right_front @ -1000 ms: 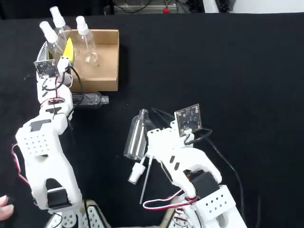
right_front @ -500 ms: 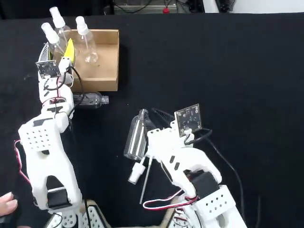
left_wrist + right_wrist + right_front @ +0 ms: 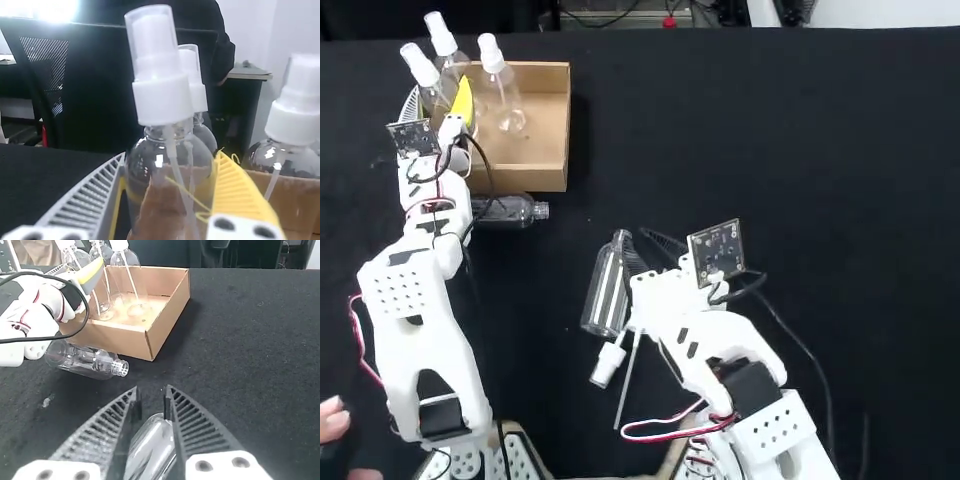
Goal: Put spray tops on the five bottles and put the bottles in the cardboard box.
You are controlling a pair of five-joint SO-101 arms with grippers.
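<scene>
Now | left hand [image 3: 170, 156] clasps capped bottle [image 3: 156, 100] | right hand [image 3: 151, 390], nothing

A bottle [image 3: 165, 170] stood between the left gripper's [image 3: 438, 100] jaws, at the box's [image 3: 545, 150] left side. 2 more bottles [image 3: 505, 100] stood in the box, 1 beyond those jaws and 1 to their right. An open bottle [image 3: 510, 211] lay just before the box, behind those jaws. Below the right gripper's [image 3: 150, 390] jaws lay a 5th bottle [image 3: 603, 290], with the box well ahead and a spray top [image 3: 608, 362] behind them.
</scene>
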